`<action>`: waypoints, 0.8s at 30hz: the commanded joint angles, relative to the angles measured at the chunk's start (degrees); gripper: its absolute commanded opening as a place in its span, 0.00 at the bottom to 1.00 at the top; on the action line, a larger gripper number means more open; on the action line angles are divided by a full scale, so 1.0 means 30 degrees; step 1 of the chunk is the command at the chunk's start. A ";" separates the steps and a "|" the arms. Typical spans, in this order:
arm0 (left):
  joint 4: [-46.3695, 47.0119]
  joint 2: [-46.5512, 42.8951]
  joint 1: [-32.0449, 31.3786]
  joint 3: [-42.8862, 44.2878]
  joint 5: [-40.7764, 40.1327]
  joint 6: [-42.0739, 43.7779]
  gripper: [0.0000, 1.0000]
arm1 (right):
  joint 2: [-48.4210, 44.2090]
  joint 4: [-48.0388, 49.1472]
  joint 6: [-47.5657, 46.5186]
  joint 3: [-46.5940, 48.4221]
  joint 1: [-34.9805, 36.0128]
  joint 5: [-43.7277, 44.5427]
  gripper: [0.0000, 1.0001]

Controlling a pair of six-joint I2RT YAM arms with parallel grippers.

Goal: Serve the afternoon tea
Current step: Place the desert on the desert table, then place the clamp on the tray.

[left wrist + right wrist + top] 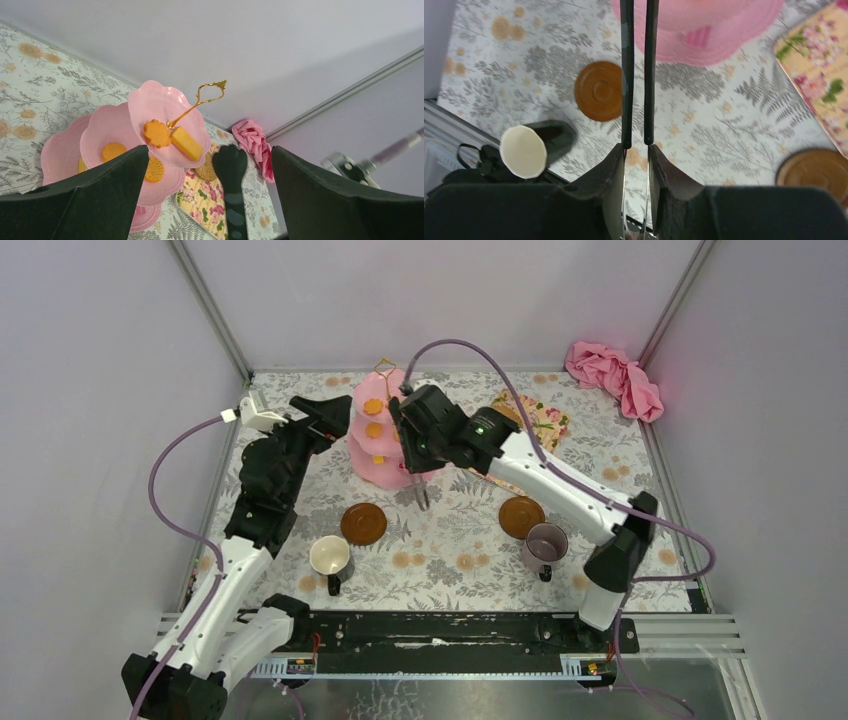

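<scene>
Biscuits [156, 133] on cake stand [150, 102], likely light and crumbly: best nipped gently edgewise with tongs [627, 75] clamped in right gripper [636, 150]; left gripper [209, 152] agape.

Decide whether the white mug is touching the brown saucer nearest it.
Apart. The right wrist view shows a strip of flowered tablecloth between the white mug and the saucer, so their edges do not meet.

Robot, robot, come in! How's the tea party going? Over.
Left gripper open, beside cake stand. Right gripper shut on tongs. White mug, purple mug off saucers. Nothing in the way.
</scene>
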 commanded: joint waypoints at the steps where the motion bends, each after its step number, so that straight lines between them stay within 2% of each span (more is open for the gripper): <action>1: -0.0119 -0.0391 0.0152 0.0537 -0.0340 0.0863 1.00 | -0.3823 0.1823 0.0470 -0.2793 0.0104 0.1815 0.20; 5: -0.0033 -0.0630 0.0150 0.0338 -0.0172 0.0956 1.00 | -0.6101 0.1974 0.0828 -0.4835 0.0100 0.3270 0.19; 10: 0.0123 -0.0505 0.0150 0.0050 0.0143 0.0965 1.00 | -0.7899 0.1333 0.1217 -0.6994 -0.0020 0.6525 0.19; 12: 0.0302 -0.0529 0.0147 -0.0231 0.0246 0.0929 1.00 | -0.8384 0.1211 0.1448 -0.7922 -0.0734 0.7005 0.19; 18: 0.0557 -0.0225 0.0143 -0.0590 0.0286 0.0847 1.00 | -0.9261 0.3412 0.1282 -1.1318 -0.5183 0.3626 0.17; 24: 0.0677 -0.0157 0.0143 -0.0928 0.0057 0.0891 1.00 | -0.7175 0.5257 0.0691 -1.2353 -0.8939 0.1533 0.17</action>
